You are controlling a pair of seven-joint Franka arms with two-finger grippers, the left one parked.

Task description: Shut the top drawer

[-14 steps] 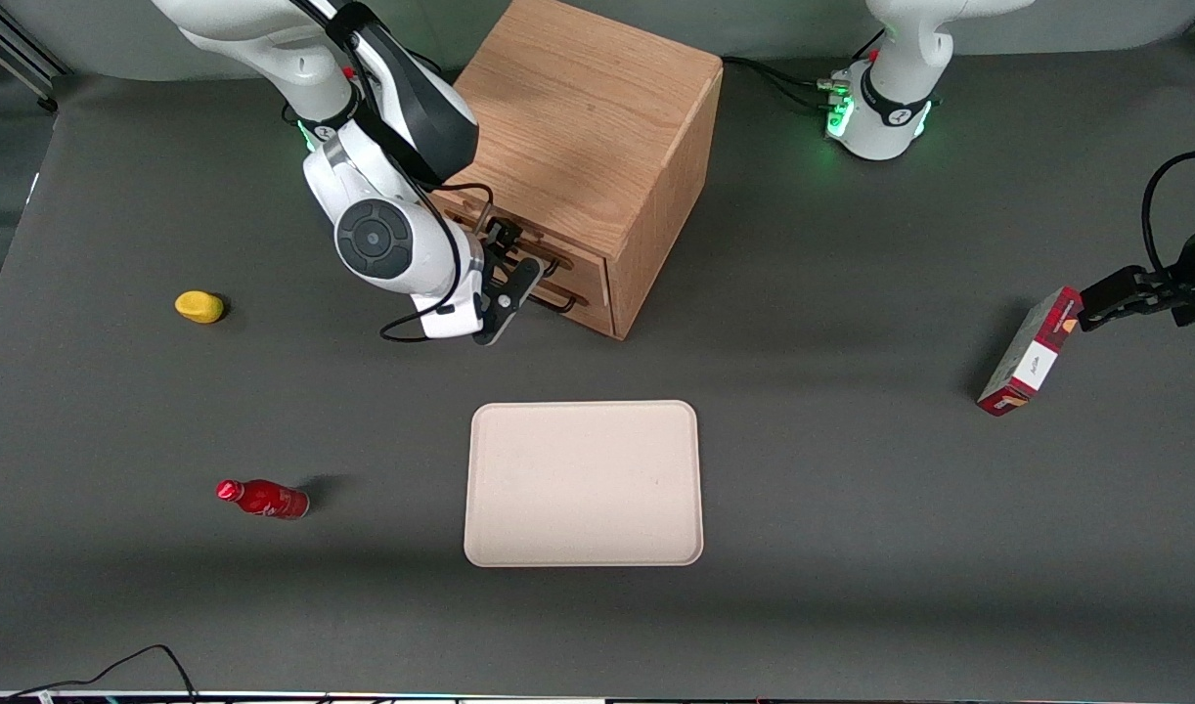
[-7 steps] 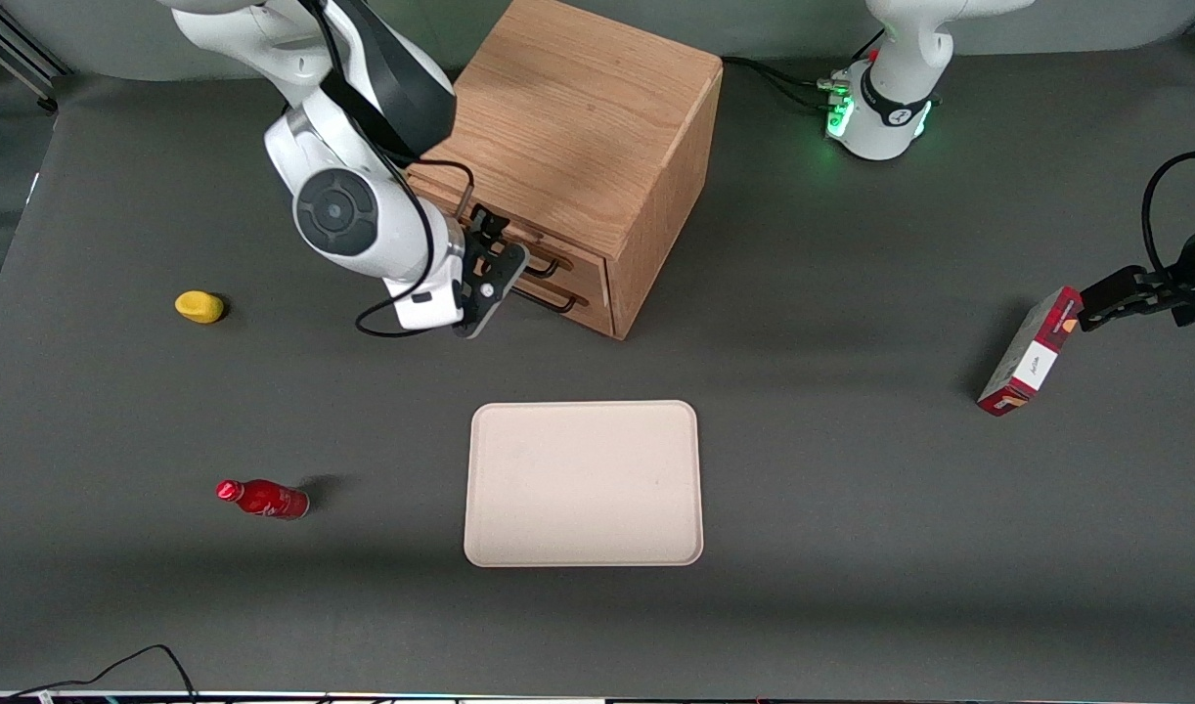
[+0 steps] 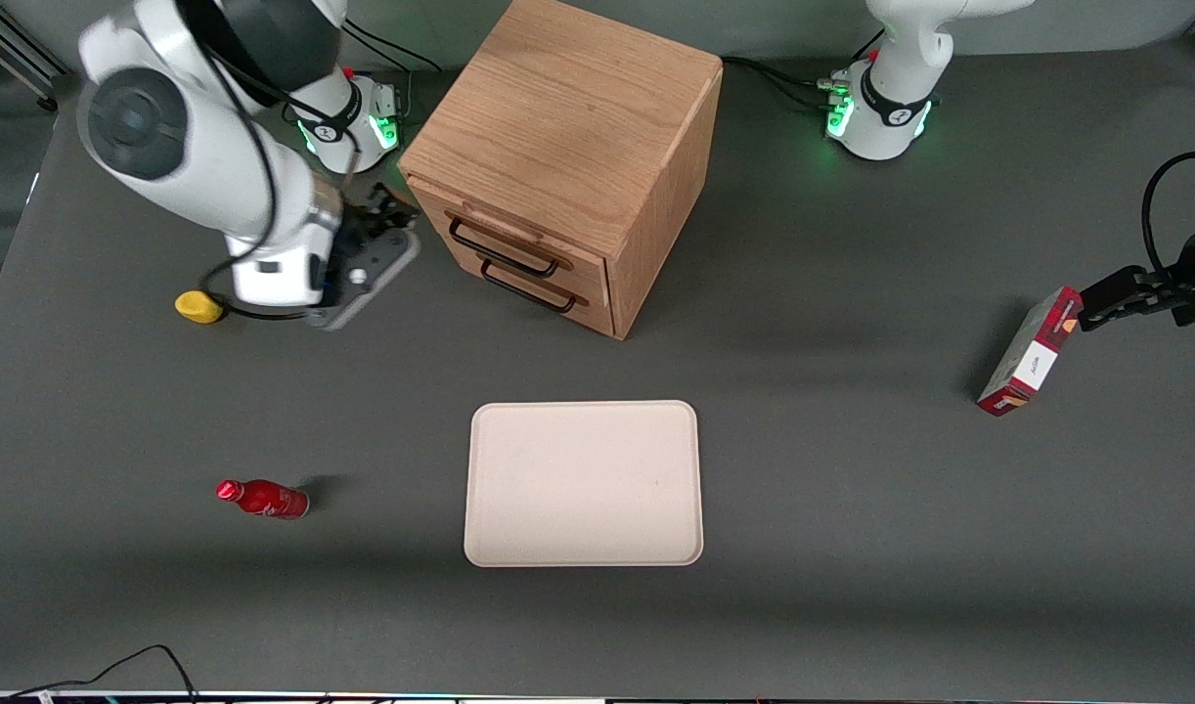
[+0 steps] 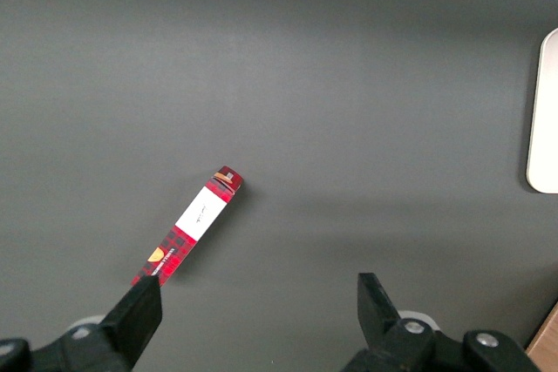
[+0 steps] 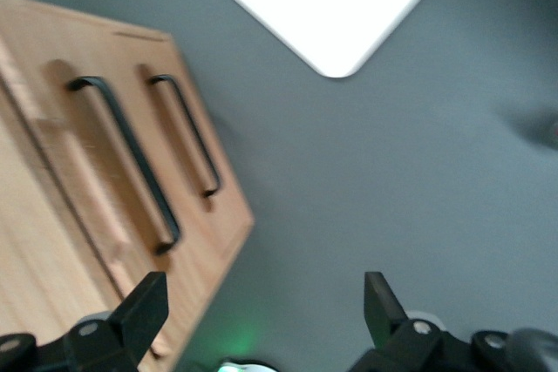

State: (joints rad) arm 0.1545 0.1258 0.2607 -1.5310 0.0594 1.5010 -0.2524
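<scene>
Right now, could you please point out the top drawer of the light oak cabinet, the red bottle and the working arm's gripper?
Top drawer of the light oak cabinet (image 3: pixel 505 233): front view, wooden front panel.
Red bottle lying on the table (image 3: pixel 268 499): front view, its body.
Gripper (image 5: pixel 266 302): right wrist view, midway between its open fingers.

A robotics lab: two white arms, bases lit green, are bolted to a grey matted table with trailing cables and aluminium framing at its edge.
</scene>
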